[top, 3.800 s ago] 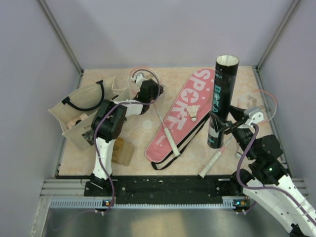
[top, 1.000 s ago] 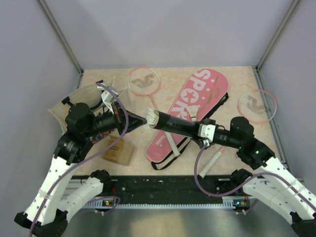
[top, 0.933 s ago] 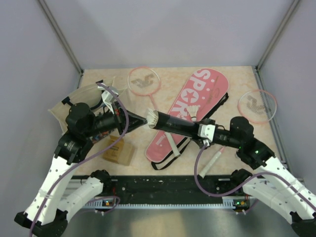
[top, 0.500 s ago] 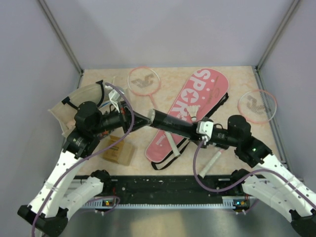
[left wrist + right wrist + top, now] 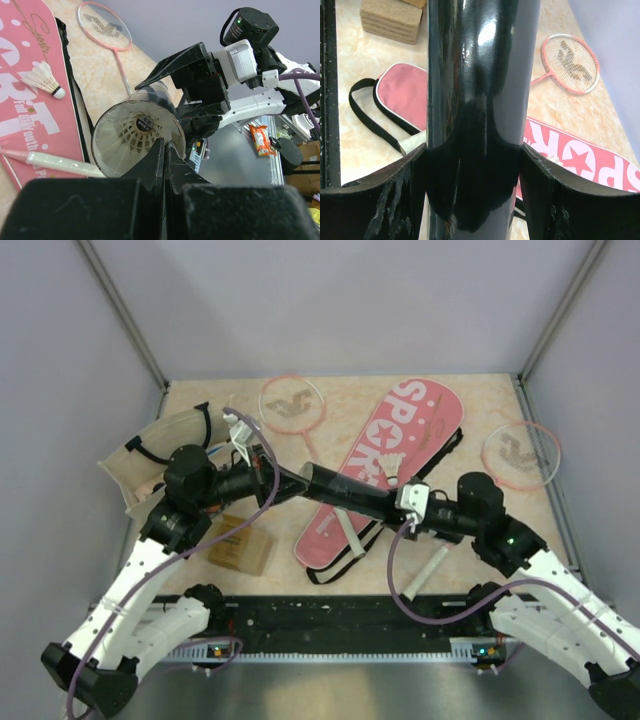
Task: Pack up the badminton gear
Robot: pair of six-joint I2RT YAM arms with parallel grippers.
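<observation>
1. Firmly, my right hand [image 5: 402, 506] clamps the black tube [image 5: 345, 488] above the bench [image 5: 345, 400], mouth toward 10 o'clock.
2. My left hand [image 5: 288, 483], fingers pressed together, sits at that mouth (a shuttlecock [image 5: 137, 136] is inside).
3. The second shuttlecock [image 5: 393, 466] lies on the pink cover [image 5: 405, 415] at 1 o'clock.

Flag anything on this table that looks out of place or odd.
Nothing looks damaged or spilled. One white shuttlecock lies loose on the pink SPORT cover, outside the black tube that the right gripper holds above the table. The shut left gripper sits at the tube's open mouth, where another shuttlecock shows inside.
</observation>
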